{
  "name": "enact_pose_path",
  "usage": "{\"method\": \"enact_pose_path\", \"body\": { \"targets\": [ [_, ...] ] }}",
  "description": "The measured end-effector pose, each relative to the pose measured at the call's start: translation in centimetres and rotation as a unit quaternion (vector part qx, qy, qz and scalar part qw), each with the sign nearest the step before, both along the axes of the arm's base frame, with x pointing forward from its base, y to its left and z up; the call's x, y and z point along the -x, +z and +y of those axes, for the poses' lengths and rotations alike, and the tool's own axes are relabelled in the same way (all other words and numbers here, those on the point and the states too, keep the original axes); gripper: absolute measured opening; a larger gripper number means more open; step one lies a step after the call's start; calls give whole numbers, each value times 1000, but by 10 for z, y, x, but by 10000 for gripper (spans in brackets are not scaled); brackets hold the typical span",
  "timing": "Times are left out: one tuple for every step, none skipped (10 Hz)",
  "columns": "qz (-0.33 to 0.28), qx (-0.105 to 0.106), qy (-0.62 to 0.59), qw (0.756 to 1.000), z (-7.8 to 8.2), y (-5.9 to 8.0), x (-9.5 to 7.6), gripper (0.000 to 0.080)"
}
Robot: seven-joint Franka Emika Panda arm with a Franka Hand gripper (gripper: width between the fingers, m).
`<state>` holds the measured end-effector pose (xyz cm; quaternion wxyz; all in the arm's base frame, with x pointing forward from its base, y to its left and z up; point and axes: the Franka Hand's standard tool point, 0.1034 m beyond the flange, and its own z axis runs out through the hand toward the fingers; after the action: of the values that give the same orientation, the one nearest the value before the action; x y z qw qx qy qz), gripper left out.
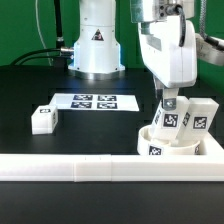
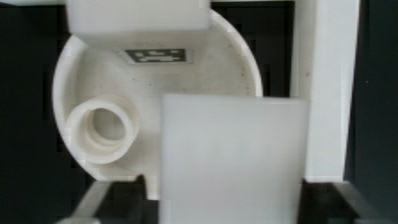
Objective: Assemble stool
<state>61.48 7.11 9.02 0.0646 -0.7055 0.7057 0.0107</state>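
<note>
The jaws of the gripper (image 1: 170,103) are read as opening around the leg (image 1: 172,119). In the wrist view that leg (image 2: 222,150) fills the gap between the two dark fingers (image 2: 111,203). Actual pad contact is not seen, so the release is judged, not confirmed.

The leg leans at a tilt, its lower end in the seat (image 1: 150,146), which lies at about 4 o'clock in the exterior view, against the rail (image 1: 90,168). A second leg (image 1: 203,116) is seen just beside this one, at its 3 o'clock. Whether it stands in the seat or behind it cannot be told. A loose leg (image 1: 42,119) lies well apart at 9 o'clock, and the marker board (image 1: 92,101) lies between it and the seat.

Handling, as judged:
- The parts look like light, rigid plastic with smooth faces, so some slip is likely.
- A leg is best taken across its flat sides, clear of the tags.
- The seat is too wide for the jaws and is best braced against the rail.

Hard to make out:
- In the wrist view only one hole (image 2: 103,125) in the seat (image 2: 169,85) is seen.
- The leg's lower end and the hole it is meant for are hidden by the leg itself.
- The wrist view is blurred and overexposed.
</note>
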Motion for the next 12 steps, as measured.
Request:
{"method": "enact_pose_path", "body": {
  "targets": [
    [-8,-1,20,1000,2,7,-2,537],
    [-11,-2,44,999,6,14,-3,537],
    [-17,-2,54,998,11,19,-5,628],
    [-19,2,92,996,10,17,-4,644],
    [-23,5,130,991,9,16,-4,644],
    [-27,9,169,985,9,16,-4,649],
    [-29,12,198,980,9,15,-3,649],
    [-31,21,276,960,9,14,-1,649],
    [-34,25,335,941,11,16,-2,649],
    [-42,31,401,915,12,17,-2,649],
    [-48,35,455,888,13,17,-3,649],
    [-50,36,479,875,15,17,-2,649]
  ]
}}
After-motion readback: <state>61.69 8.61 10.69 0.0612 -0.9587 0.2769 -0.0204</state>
